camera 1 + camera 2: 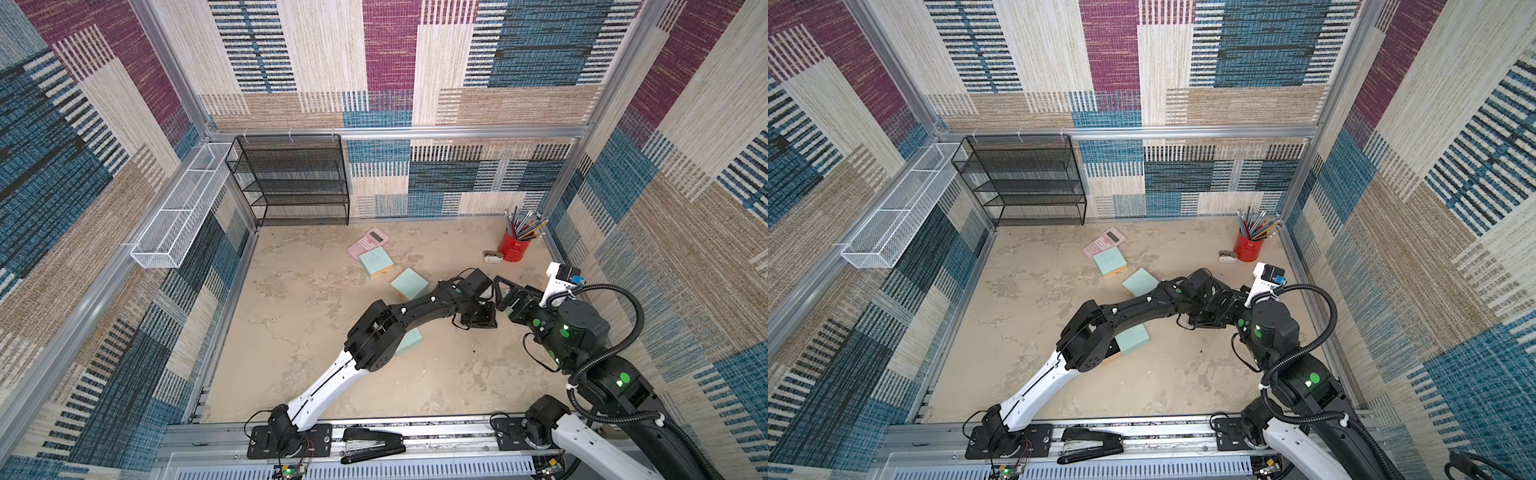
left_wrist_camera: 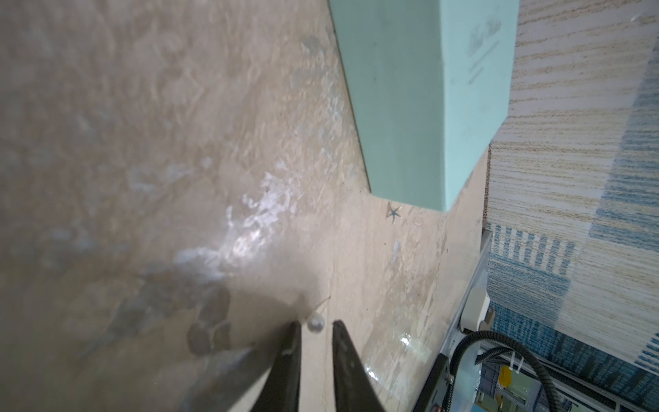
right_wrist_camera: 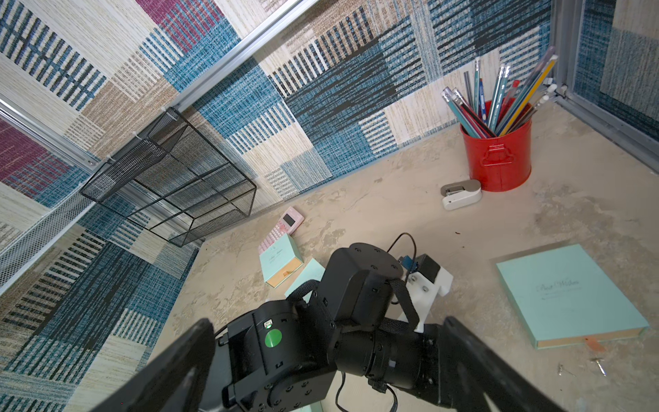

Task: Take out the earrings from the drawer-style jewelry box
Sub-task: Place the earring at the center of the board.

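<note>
- Your left gripper (image 2: 316,327) hangs low over the floor (image 2: 142,142) with its jaws a narrow gap apart. A pearl stud (image 2: 316,324) lies right at the tips, against one finger and clear of the other, so nothing is clamped.
- Your right gripper (image 3: 328,323) is spread wide and holds nothing. In its wrist view the left arm's wrist (image 3: 356,285) fills the space between the fingers.
- In the left wrist view a mint-green box (image 2: 420,100) sits beyond the stud, and a small blue star-shaped piece (image 2: 393,213) lies just off its corner.
- In the right wrist view a flat box (image 3: 567,296) lies with its drawer pushed in and an orange pull tab (image 3: 593,344) at its tan edge. Two tiny glinting studs (image 3: 599,366) lie loose on the floor just beside that tab.
- A drawer box (image 3: 280,264) rests partly on the pink calculator (image 3: 281,228). You see its tan drawer end, but not what is inside.
- In both top views a middle box (image 1: 409,284) lies just beside the left arm, and a half-covered box (image 1: 409,340) sits partly under its elbow.
- The red can (image 1: 515,249) in the far corner holds pencils (image 1: 521,222), with a small white stapler (image 1: 493,257) just beside it.
- A black mesh shelf (image 1: 291,178) stands against the back wall, a white mesh basket (image 1: 174,216) hangs on the side wall, and a black stapler (image 1: 374,444) lies on the front rail.
- In the top views the two wrists meet and hide the floor beneath them.
</note>
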`<state>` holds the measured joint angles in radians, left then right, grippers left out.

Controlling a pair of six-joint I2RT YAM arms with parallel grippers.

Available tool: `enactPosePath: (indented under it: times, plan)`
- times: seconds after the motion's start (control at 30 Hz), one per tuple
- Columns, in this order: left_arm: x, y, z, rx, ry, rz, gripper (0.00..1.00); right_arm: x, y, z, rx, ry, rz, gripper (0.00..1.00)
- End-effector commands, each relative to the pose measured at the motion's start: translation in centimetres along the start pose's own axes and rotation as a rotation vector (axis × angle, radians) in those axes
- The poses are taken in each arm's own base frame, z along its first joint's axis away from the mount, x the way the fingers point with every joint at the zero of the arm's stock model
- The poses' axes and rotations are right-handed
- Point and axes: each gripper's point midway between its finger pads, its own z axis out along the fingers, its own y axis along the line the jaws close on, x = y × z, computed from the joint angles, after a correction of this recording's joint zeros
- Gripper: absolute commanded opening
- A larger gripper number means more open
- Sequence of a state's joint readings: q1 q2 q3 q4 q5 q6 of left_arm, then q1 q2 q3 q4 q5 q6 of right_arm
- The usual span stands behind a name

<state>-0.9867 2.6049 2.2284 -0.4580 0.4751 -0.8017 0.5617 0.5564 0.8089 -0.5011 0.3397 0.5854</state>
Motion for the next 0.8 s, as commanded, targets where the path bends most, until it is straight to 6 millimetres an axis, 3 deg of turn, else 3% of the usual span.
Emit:
enactPosePath:
  times: [0.0,0.23,0.47,0.6,0.77]
  plan:
    - [-0.3,-0.4,-0.6,0.005,-0.011,0.003,0.21,0.1,0.2,0.0,-0.012,0.002,0.006,0.99]
    - [-0.7,-1.8,-2.4,0.050,-0.031,0.008,0.21,0.1,0.3,0.0,-0.016,0.006,0.004,0.99]
    - [-0.6,-5.4,-7.9,0.114,-0.096,0.064,0.22,-0.2,0.8,0.2,-0.030,0.006,-0.003,0.99]
    - [0.0,-5.2,-11.8,0.149,-0.146,0.037,0.22,-0.6,1.0,0.2,-0.020,0.007,-0.019,0.99]
    - [2.2,-2.4,-17.7,0.105,-0.220,0.019,0.22,0.7,2.2,1.9,-0.042,0.095,-0.083,0.99]
